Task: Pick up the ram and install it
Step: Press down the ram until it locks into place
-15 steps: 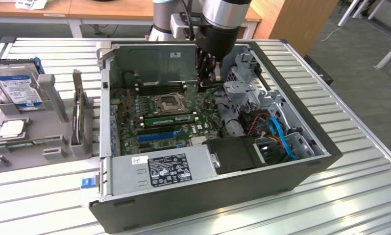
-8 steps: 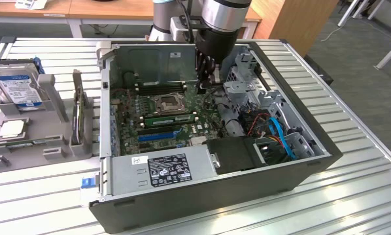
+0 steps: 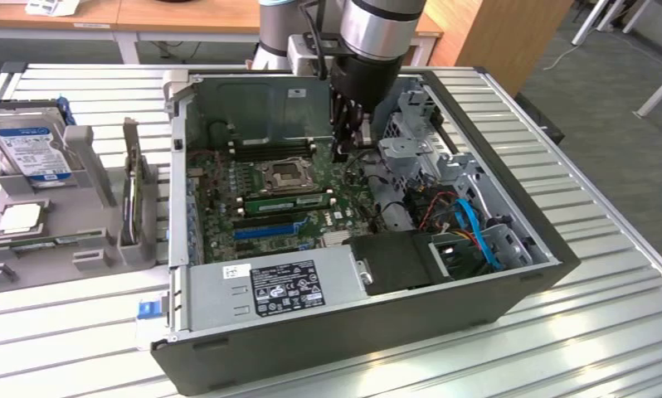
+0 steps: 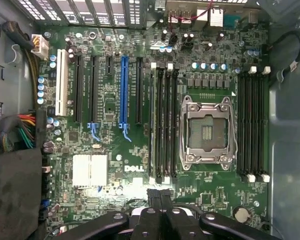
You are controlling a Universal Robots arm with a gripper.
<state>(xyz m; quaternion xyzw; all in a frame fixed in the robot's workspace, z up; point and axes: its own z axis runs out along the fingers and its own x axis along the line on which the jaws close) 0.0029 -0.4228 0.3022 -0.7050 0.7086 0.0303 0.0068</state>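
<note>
The ram (image 3: pixel 289 201) is a long green stick lying seated in a black memory slot beside the CPU socket (image 3: pixel 284 172) on the motherboard. In the wrist view the ram (image 4: pixel 151 125) fills the slot nearest the blue slot (image 4: pixel 124 80). My gripper (image 3: pixel 348 145) hangs over the board past the ram's end, apart from it. The black fingers (image 4: pixel 154 200) are pressed together with nothing between them, so my gripper (image 4: pixel 160 194) is shut and empty.
The open computer case (image 3: pixel 530 249) lies on a slatted metal table. The power supply (image 3: pixel 281 286) and blue cables (image 3: pixel 477 232) crowd the near end. A metal drive cage (image 3: pixel 414 149) stands close to the arm. A grey holder with a hard drive (image 3: pixel 32 149) sits at the exterior view's left.
</note>
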